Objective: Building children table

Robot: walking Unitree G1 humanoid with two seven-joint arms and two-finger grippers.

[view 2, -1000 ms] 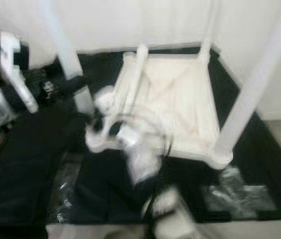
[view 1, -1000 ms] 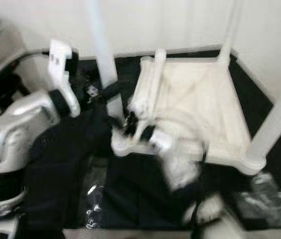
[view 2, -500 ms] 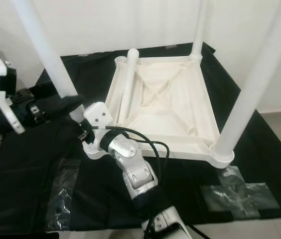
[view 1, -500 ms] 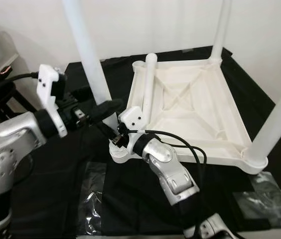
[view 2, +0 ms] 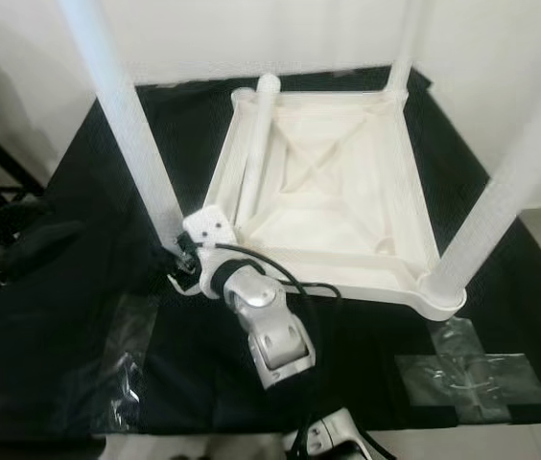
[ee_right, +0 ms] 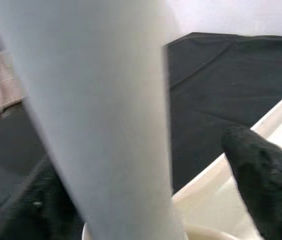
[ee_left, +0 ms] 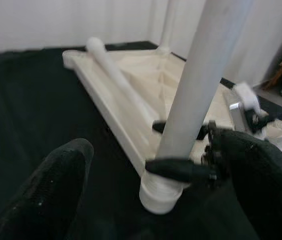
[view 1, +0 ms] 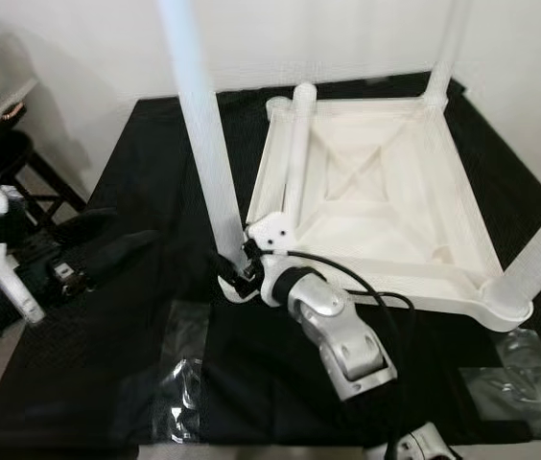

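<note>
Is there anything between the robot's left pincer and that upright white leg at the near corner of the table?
Only one finger of the right pincer, across the front of the leg. The left pincer looks straight at the leg across bare black cloth. The rest of the right pincer sits at the leg's base, on the leg's other side.

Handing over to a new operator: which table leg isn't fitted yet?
Find the white upturned tabletop on the black cloth. Three legs stand upright in its corner sockets; the loose leg lies flat inside the tray along its left rim, pointing at the one bare far-left corner.
</note>
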